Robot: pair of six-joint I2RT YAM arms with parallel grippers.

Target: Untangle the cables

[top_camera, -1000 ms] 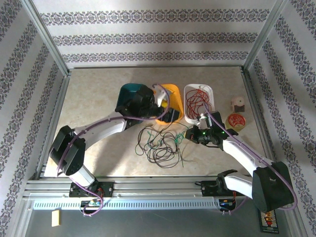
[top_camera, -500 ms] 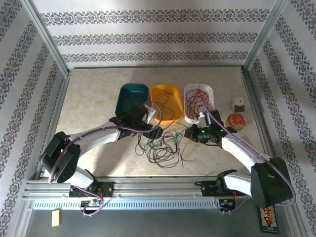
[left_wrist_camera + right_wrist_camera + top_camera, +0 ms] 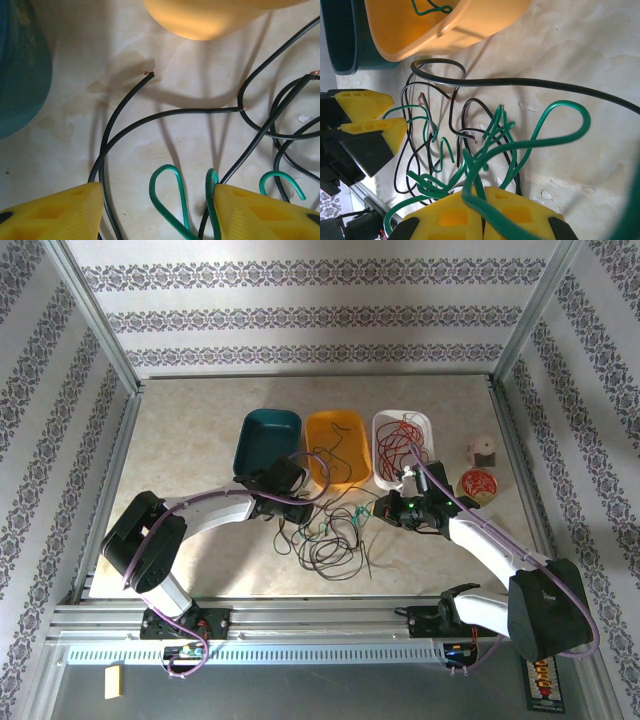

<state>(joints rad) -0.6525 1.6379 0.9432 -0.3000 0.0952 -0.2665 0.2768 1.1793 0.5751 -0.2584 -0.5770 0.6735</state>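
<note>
The cables (image 3: pixel 330 532) are lying tangled on the table (image 3: pixel 190 440) just in front of the orange bin (image 3: pixel 335 430). The right gripper (image 3: pixel 481 212) is pinching a green cable (image 3: pixel 517 145) between its 2 closed fingers, while the left gripper (image 3: pixel 157 200), fingers spread apart, is straddling black and green loops.

teal bin (image 3: pixel 20 65) cropped left, green cables (image 3: pixel 166 167) cropped below

cables (image 3: pixel 170 113): smooth glossy plastic insulation, bare copper at cut ends. tabletop (image 3: pixel 190 440): matt beige stone-look surface, faintly stained. orange bin (image 3: pixel 210 20), teal bin (image 3: pixel 20 75): smooth semi-gloss plastic. left tool (image 3: pixel 157 205), right tool (image 3: pixel 482 215): matt yellow plastic, moulded recesses.
</note>
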